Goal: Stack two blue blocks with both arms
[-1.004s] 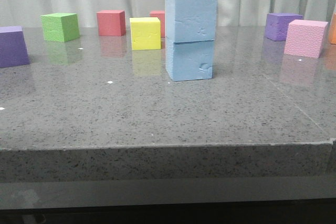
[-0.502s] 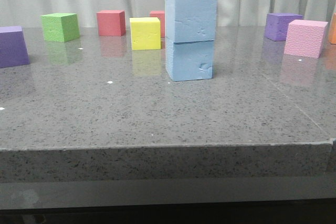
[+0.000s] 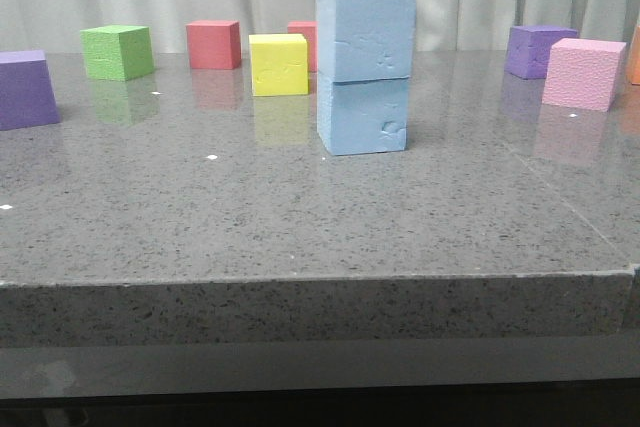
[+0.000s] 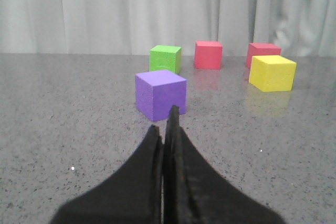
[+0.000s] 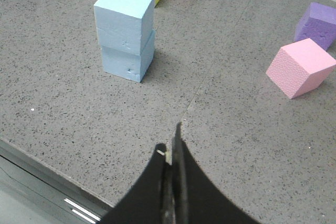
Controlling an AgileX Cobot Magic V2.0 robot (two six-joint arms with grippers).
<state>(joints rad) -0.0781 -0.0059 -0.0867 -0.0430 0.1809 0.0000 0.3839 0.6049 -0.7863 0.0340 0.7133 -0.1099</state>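
Blue blocks stacked upright: upper blue block squarely on lower blue block, just right of yellow cube on table. No writing visible. Left end effector and right end effector both closed, holding nothing.

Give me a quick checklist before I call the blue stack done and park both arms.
1. Upper blue block sits on lower blue block: ok, faces roughly flush in the front view.
2. Stack upright, not leaning: ok in the front and right wrist views.
3. Left gripper empty and off the stack: ok, jaws closed on nothing, pointing toward the purple cube.
4. Right gripper empty and off the stack: ok, jaws closed, well back from the blocks.
5. Neighbours apart from the stack: yellow cube ok; the red cube behind, cannot tell.
6. Arms' paths back to park: cannot tell, arm bodies are out of view.
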